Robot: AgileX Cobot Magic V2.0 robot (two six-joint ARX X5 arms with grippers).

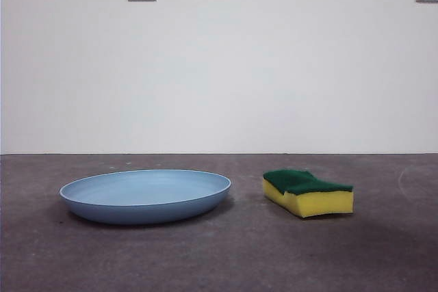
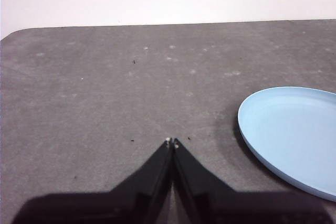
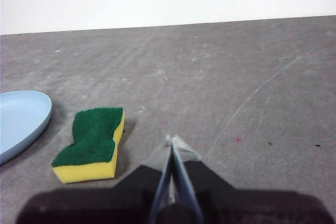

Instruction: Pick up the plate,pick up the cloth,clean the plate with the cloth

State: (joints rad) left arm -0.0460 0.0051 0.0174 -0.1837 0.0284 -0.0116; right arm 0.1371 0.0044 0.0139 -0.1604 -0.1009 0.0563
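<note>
The left gripper (image 2: 171, 141) is seen with its jaws pressed together above bare table (image 2: 105, 93), the plate (image 2: 294, 135) lying near it at about 3 o'clock. The right gripper (image 3: 172, 141) is likewise closed on nothing, with the sponge (image 3: 93, 142) near at 9 o'clock. In the front view, the plate (image 1: 145, 195) is set flat at 9 o'clock of the sponge (image 1: 308, 193), apart from it.

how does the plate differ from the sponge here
The plate is round, light blue and one colour; the sponge is a waisted block, yellow with a dark green top. The plate is far wider and shallow; the sponge is small and chunky. Both rest flat on the grey table, apart from each other and untouched.
</note>
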